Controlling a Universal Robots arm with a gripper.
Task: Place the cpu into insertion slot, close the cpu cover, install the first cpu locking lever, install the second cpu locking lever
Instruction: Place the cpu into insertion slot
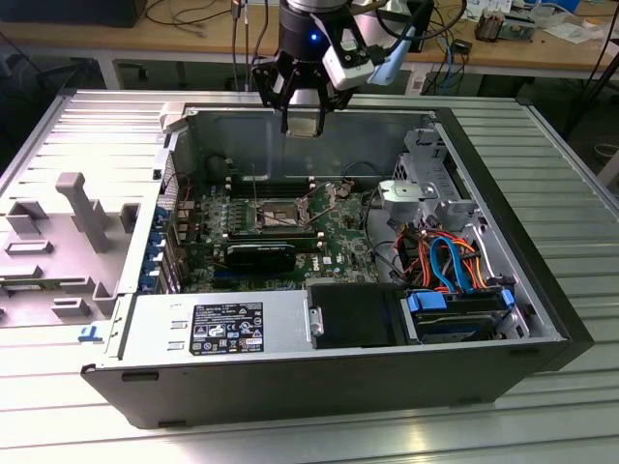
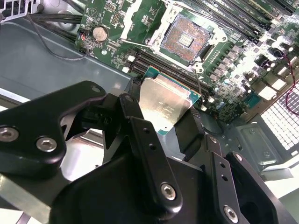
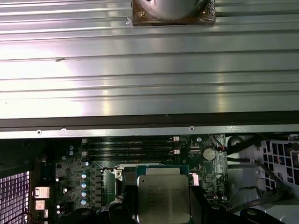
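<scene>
Dull silver top and green edge on the cpu (image 2: 166, 105). Black gripper (image 2: 163, 116). Green circuit board (image 2: 105, 16) around the insertion slot (image 2: 186, 33), which is dark in its centre and silver at its rim. Blue and orange cables (image 1: 445, 261).

cpu (image 2: 167, 103) btm edge behind end effector (image 2: 161, 122)
</scene>
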